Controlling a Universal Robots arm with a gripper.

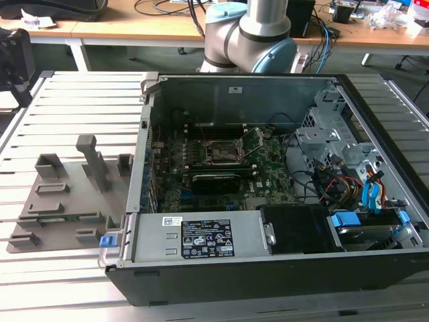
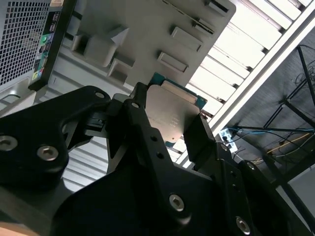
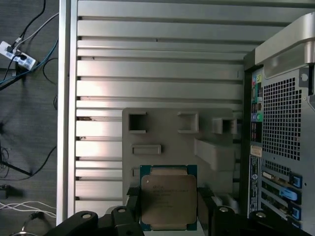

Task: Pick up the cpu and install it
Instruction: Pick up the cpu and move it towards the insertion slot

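Pick looks done; carry step in hand. Gripper (image 3: 167, 209) clamps the cpu (image 3: 168, 194) by its edges, held clear above the grey fixture plate (image 3: 162, 129). Judgement: seating needs level, corner-matched alignment over the socket (image 1: 224, 153), in the case beside that plate.

The computer case (image 1: 268, 285) lies open on the slatted worktop (image 1: 80, 94), with the fixture plate (image 1: 67, 201) just beside it on the exterior view's left. Inside the case the motherboard (image 1: 268, 181) lies flat, with the socket (image 1: 224, 153) near its middle. The power supply (image 1: 201, 238) runs along the near wall. The arm's base (image 1: 251, 40) stands behind the case. In the first wrist view the cpu (image 3: 167, 199) sits gripped in the hand (image 3: 168, 204), with the fixture plate beyond it.
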